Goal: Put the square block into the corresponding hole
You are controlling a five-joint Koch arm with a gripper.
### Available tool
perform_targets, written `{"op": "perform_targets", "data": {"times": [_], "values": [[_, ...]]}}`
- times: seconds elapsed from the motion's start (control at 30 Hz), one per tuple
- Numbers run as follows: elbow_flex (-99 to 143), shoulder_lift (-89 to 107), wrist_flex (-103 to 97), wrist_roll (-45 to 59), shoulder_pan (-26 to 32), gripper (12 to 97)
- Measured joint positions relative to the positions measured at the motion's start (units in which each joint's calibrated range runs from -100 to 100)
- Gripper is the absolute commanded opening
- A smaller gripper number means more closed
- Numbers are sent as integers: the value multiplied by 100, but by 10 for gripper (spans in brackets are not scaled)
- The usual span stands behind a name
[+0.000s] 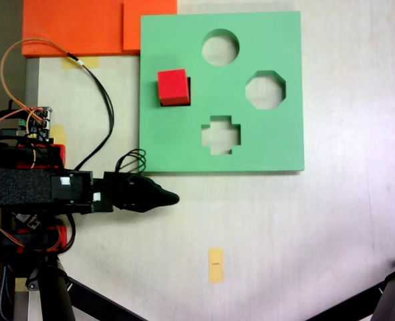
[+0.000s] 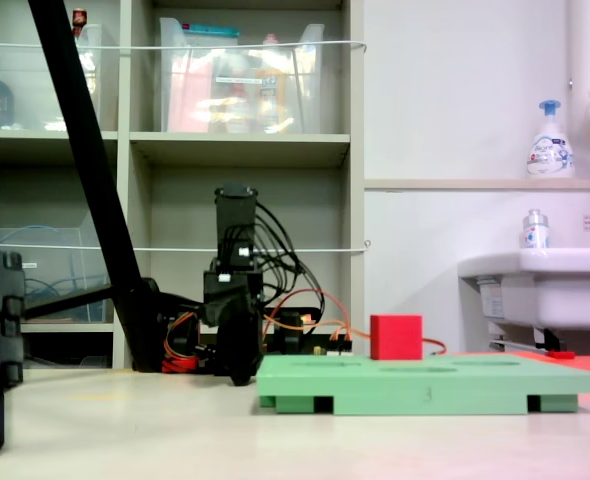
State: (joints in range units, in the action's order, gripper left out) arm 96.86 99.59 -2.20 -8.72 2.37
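Note:
The square block (image 1: 173, 87) is a red foam cube standing on the left part of the green board (image 1: 264, 144). It covers the corresponding hole (image 1: 189, 89), of which a thin dark strip shows at the cube's right side. Seen from table height, the block (image 2: 396, 337) rises well above the board (image 2: 425, 385); how deep it sits I cannot tell. My gripper (image 1: 174, 198) lies below and left of the board, off its edge, pointing right, jaws together on nothing. In the low fixed view the gripper (image 2: 238, 375) hangs just above the table, left of the board.
The board also has a round cutout (image 1: 220, 47), an octagonal cutout (image 1: 265, 90) and a cross-shaped cutout (image 1: 221, 134). Orange foam sheets (image 1: 77, 27) lie at the top left. A yellow paper tag (image 1: 215, 264) sits on the table. Tripod legs (image 1: 53, 294) and cables (image 1: 104, 100) surround the arm's base.

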Motion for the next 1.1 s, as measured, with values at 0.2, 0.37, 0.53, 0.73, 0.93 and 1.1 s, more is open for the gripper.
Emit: {"op": "perform_targets", "data": {"times": [0.2, 0.37, 0.53, 0.73, 0.93, 1.1], "values": [[0, 0, 0, 147, -5, 487], [0, 0, 0, 147, -5, 499], [10, 0, 0, 73, -5, 525], [10, 0, 0, -615, 0, 519], [10, 0, 0, -230, 20, 509], [10, 0, 0, 274, 63, 505]]}}
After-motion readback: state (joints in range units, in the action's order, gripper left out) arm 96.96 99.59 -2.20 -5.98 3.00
